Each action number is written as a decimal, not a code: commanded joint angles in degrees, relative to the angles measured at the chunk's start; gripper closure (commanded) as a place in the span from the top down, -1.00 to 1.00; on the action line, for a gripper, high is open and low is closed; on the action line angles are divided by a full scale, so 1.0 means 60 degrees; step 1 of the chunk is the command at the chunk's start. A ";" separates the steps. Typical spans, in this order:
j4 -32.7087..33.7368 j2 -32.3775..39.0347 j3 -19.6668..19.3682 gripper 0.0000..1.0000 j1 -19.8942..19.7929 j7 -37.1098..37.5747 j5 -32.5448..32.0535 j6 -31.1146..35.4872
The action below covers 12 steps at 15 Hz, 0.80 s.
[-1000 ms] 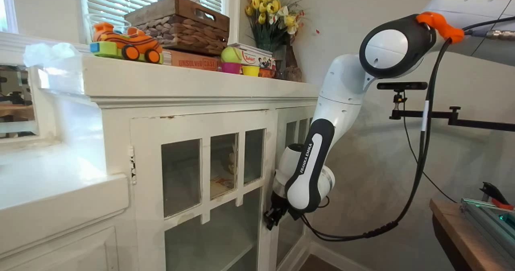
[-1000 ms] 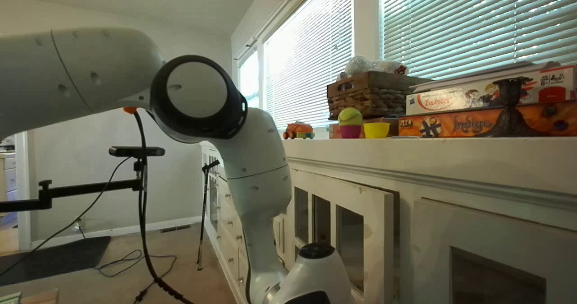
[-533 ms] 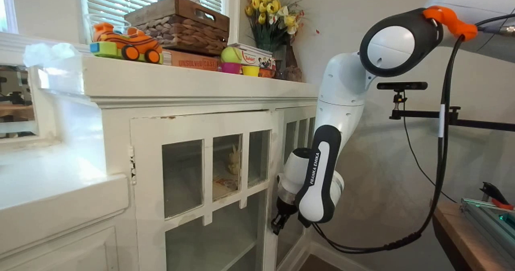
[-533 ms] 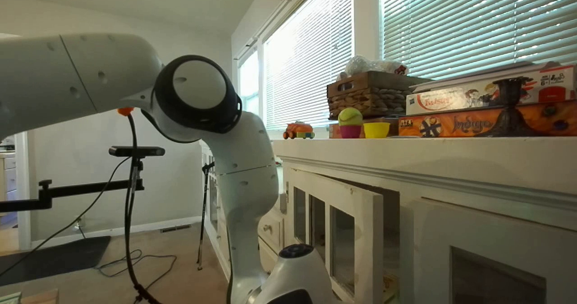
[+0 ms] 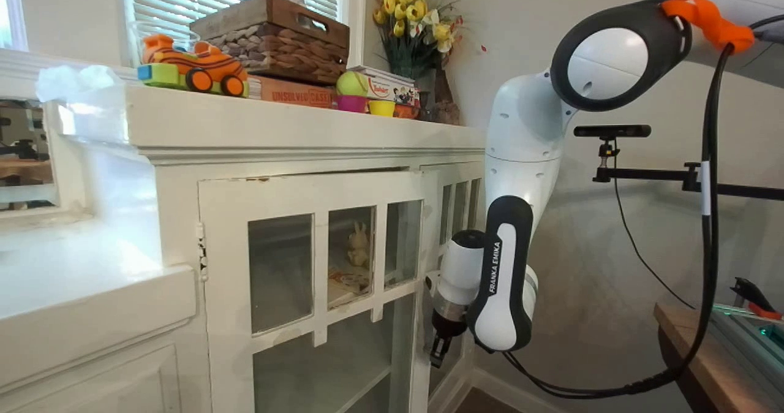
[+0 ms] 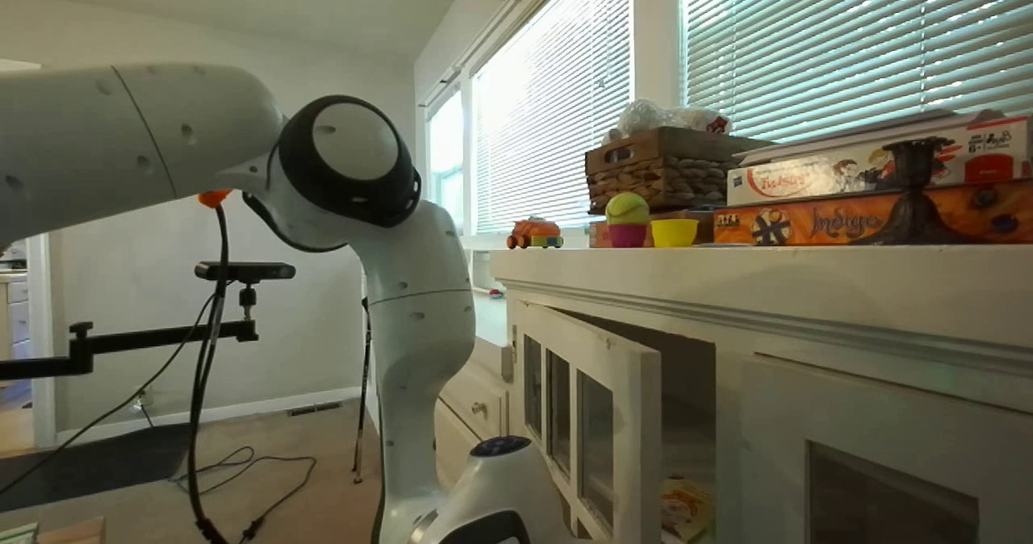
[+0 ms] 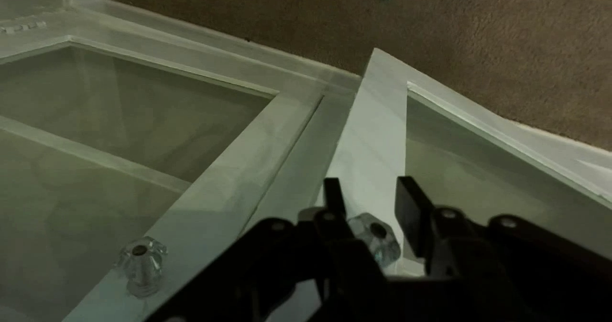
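One cabinet (image 5: 294, 125), door (image 5: 320, 278) ajar | inside: rabbit figurine (image 5: 358, 246) | magenta cup (image 6: 627, 236): ball (image 6: 627, 207)

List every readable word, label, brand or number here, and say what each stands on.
"FRANKA EMIKA": robot arm
"UNSOLVED CASE": brown box
"Twister": white game box
"6+", faint: white game box
"Indigo": orange game box
Other print on both game boxes: too small or blurred to read.
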 commanded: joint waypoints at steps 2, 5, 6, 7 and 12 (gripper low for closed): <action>-0.0532 -0.0278 -0.0100 -0.82 0.0783 -0.0296 -0.0151 -0.0234; -0.0638 -0.0266 -0.0235 -0.82 0.1023 -0.0334 -0.0137 -0.0244; -0.0666 -0.0271 -0.0234 -0.82 0.1057 -0.0333 -0.0140 -0.0214; -0.0701 -0.0295 -0.0208 -0.82 0.1065 -0.0334 -0.0150 -0.0188; -0.0793 -0.0415 -0.0024 -0.82 0.0943 -0.0404 -0.0220 -0.0047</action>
